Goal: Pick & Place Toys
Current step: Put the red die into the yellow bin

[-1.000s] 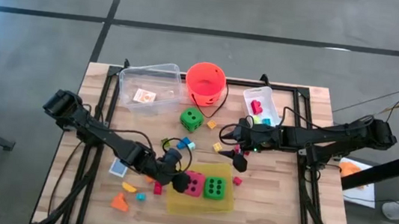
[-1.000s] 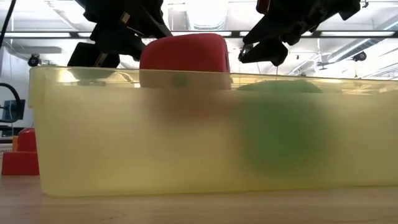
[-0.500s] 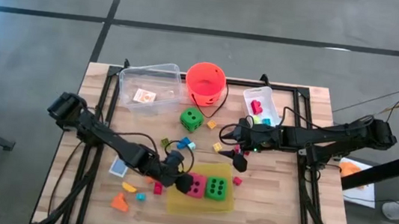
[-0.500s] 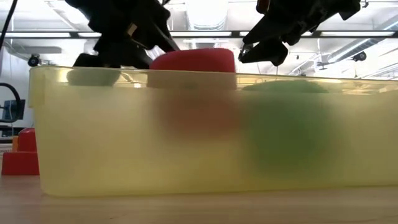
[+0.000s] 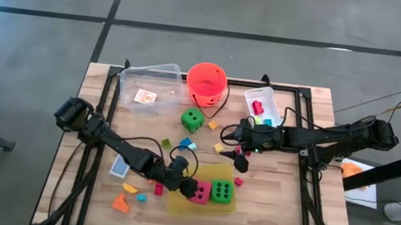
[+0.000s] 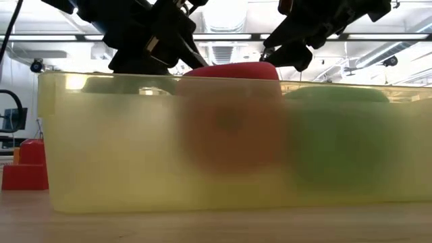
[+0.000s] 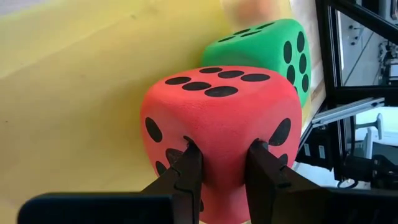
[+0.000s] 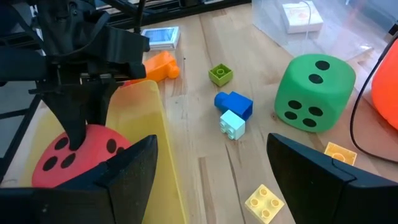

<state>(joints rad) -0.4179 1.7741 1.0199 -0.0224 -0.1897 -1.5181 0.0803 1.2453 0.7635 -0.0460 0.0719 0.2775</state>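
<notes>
Since earlier frame, left gripper (image 7: 221, 165) carried pink die (image 5: 200, 193) lower into yellow tray (image 5: 182, 205), beside green die (image 5: 222, 192); fingers pinch it for placement. Right gripper (image 5: 241, 156) waits, spread, empty.

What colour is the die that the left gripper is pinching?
Pink-red with black dots; the die shows best in the left wrist view.

no words, brands or signs can be read anywhere. only marks: black dots on dice. pink die (image 7: 217, 130) pinched in left gripper (image 7: 221, 163): six dots on top face, two or more on each side face. green die (image 7: 268, 46) just behind it: six dots on side face. other green die (image 8: 314, 92) ahead of right gripper (image 8: 208, 163): two dots on top, four on front. card (image 8: 160, 38) print too small to read.
</notes>
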